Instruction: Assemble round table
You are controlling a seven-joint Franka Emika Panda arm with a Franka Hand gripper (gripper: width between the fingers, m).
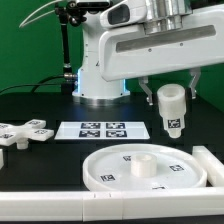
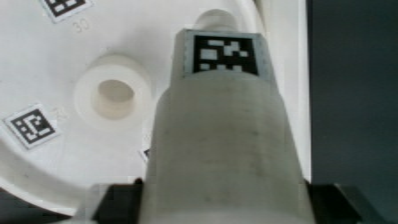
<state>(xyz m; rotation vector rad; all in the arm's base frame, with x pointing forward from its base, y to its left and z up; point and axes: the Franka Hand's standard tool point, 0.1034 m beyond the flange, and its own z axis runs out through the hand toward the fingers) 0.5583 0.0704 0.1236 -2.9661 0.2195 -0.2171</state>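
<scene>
Evidently the jaws were clamped on the short leg (image 1: 171, 108), holding it upright above the round disc (image 1: 95, 172) on the table (image 1: 40, 165), beside its centre socket (image 1: 140, 160), likely to seat it there.

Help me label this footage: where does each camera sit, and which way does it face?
Exterior view: off the arm, slightly above the table, facing across it toward the robot's base; shows the white arm and the claw holding the leg above the disc.
Wrist view: on the wrist, looking down along the held leg to the disc; only the claw's dark fingers show.
Shared: the leg with its tag, and the disc.
</scene>
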